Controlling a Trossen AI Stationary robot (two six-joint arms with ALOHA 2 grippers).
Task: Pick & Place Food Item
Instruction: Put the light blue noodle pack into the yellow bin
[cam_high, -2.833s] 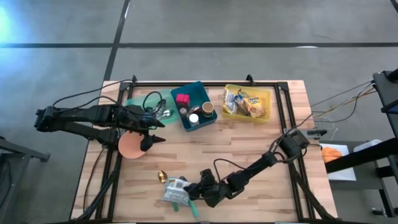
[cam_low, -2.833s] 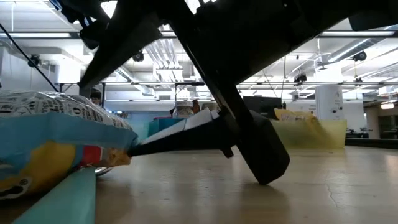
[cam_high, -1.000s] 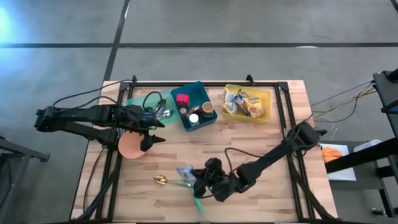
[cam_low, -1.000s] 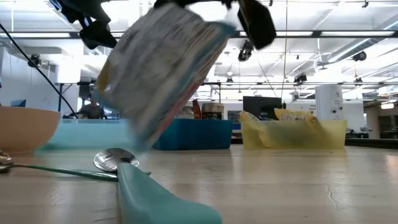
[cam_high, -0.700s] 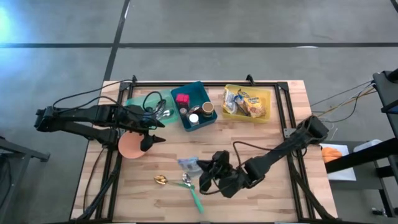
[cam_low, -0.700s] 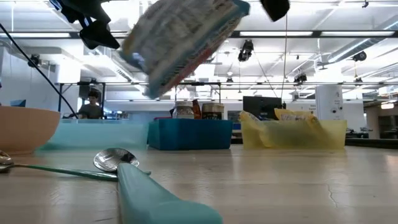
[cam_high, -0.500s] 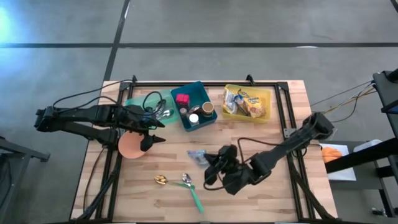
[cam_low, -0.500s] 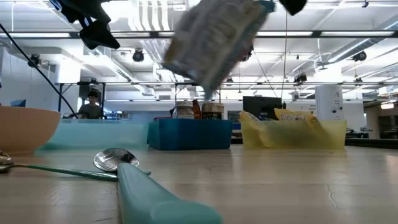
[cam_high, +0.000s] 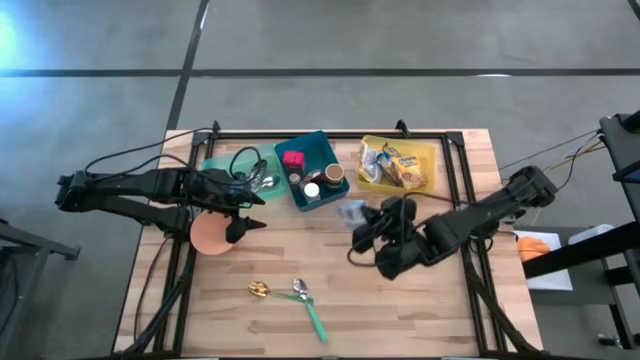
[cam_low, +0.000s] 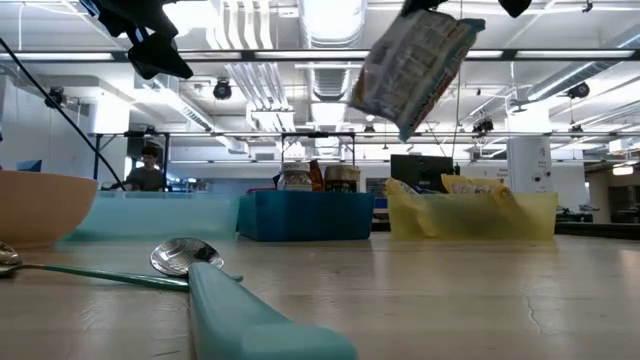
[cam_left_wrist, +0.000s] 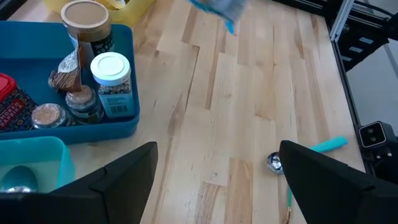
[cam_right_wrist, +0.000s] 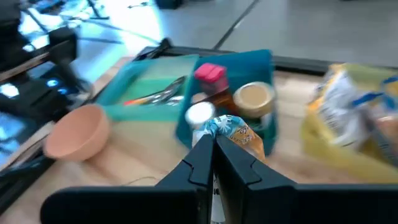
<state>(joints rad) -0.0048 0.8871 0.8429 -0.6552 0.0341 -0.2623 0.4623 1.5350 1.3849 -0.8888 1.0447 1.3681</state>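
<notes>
Right gripper (cam_high: 358, 222) clenched on a snack packet (cam_low: 415, 66), held in the air well above the table (cam_high: 440, 310), near the blue bin (cam_high: 312, 172) and yellow bin (cam_high: 398, 166). Left gripper (cam_high: 250, 205) waits with fingers spread beside the peach bowl (cam_high: 210, 233). Teal-handled spoon (cam_high: 308, 305) lies on the wood

I work in a large lab or workshop hall: long ceiling strip lights (cam_low: 300, 55) and exposed beams overhead, a bare grey concrete floor (cam_high: 330, 40) around my wooden table (cam_high: 400, 310), monitors (cam_low: 415, 168) and a person (cam_low: 148, 170) behind.
</notes>
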